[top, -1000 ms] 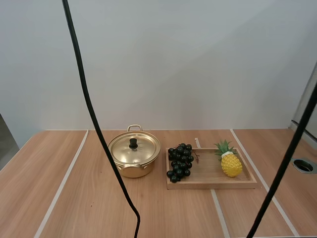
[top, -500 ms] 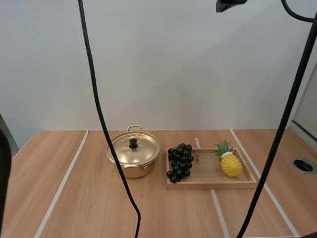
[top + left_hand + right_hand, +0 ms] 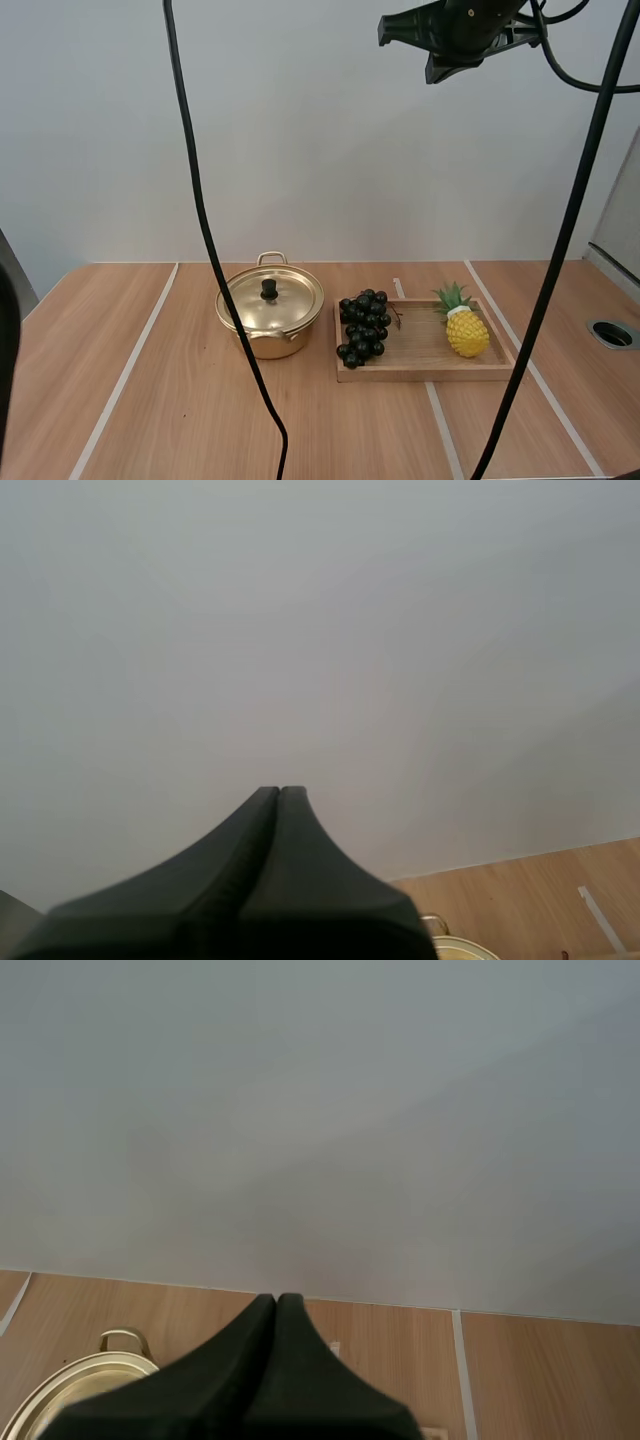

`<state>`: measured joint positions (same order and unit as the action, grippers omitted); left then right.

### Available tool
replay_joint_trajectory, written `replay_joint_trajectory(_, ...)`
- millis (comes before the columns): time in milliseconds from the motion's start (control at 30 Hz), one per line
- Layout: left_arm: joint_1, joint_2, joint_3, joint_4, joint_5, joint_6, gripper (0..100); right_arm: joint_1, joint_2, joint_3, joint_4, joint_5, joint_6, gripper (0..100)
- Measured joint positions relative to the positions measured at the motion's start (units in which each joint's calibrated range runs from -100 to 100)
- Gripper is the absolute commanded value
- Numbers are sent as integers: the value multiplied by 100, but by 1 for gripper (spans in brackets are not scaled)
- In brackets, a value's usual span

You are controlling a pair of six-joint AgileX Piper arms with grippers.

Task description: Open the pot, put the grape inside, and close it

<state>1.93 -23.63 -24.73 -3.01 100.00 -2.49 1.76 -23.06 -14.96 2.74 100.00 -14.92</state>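
A light wooden surface (image 3: 150,400) crossed by pale stripes fills the lower part of the high view. At centre right lies a shallow wooden tray (image 3: 430,358). A bunch of dark grapes (image 3: 363,327) sits on its left end, spilling over the tray's left edge. A yellow plastic pineapple (image 3: 466,331) sits on the right part of the tray, apart from the grapes. Just left of the grapes stands a round golden metal pot (image 3: 270,335). Its golden lid (image 3: 285,305) with a black knob (image 3: 269,289) is on, covering the opening. At the upper right of the frame, well above everything, the right gripper (image 3: 384,32) hangs with nothing held. In the right wrist view the right gripper (image 3: 277,1301) has its fingers pressed together to the right of the pot, high over the table. The left gripper (image 3: 279,792) likewise has its fingers closed on nothing.
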Motion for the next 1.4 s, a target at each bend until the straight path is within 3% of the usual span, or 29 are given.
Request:
replay_joint_trajectory(233,0,0,688,13,0,-15,0,0,-36,210,112,0,-48,0)
replay_joint_trajectory(300,0,0,820,-21,0,-169,8,0,-51,210,138,0,-48,0)
replay_joint_trajectory(333,0,0,865,-21,0,-254,19,0,-51,210,160,0,-48,3)
replay_joint_trajectory(367,0,0,902,-21,0,-307,33,0,-51,210,159,0,-48,16)
replay_joint_trajectory(400,0,0,913,-25,0,-349,53,0,-51,210,174,0,-48,35)
replay_joint_trajectory(467,0,0,931,-35,0,-385,100,0,-51,210,185,0,-58,80)
replay_joint_trajectory(500,0,0,931,-67,0,-395,100,0,-51,210,207,0,-58,100)
replay_joint_trajectory(867,0,0,1149,-688,0,-43,100,0,-80,210,767,0,-77,100)
replay_joint_trajectory(1400,0,450,3760,-1159,0,864,100,0,-80,210,767,0,-77,100)
